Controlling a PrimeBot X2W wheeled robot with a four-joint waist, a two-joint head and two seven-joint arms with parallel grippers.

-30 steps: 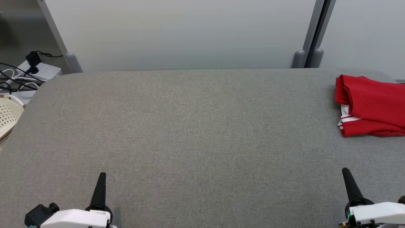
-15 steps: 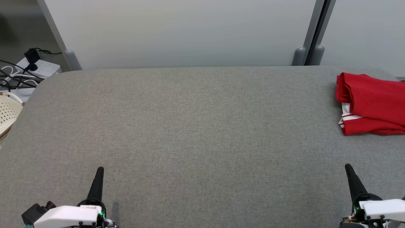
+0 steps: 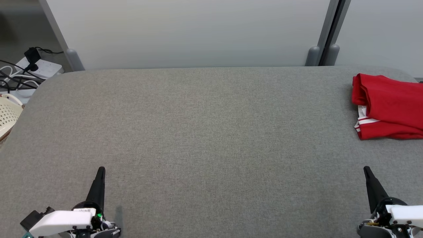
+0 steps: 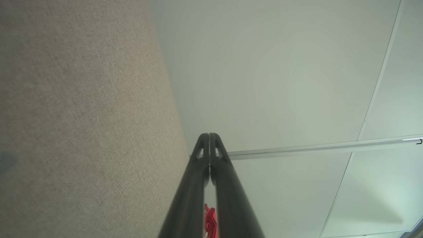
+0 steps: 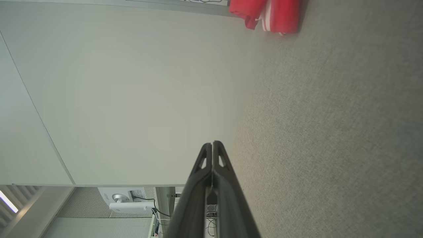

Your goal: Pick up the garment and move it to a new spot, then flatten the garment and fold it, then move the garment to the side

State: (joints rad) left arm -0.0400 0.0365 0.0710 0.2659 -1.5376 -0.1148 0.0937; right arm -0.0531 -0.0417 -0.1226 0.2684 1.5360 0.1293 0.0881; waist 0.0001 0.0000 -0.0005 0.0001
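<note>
Dark fingers pressed tip to tip: two end effectors, the left end effector (image 3: 100,172) and the right end effector (image 3: 367,171), both closed and empty, point forward over the grey counter (image 3: 211,132). One folded red garment (image 3: 390,104) lies at the counter's far right edge. Since a second ago the camera has shifted slightly. The garment stays put and both end effectors stay closed.

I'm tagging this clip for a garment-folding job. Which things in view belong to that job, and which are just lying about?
Job:
red garment, lying at the far right of the grey table
left tool and right tool, both shut and empty

Lying about:
cream basket, off the table's left edge
power strip, beyond that basket
</note>
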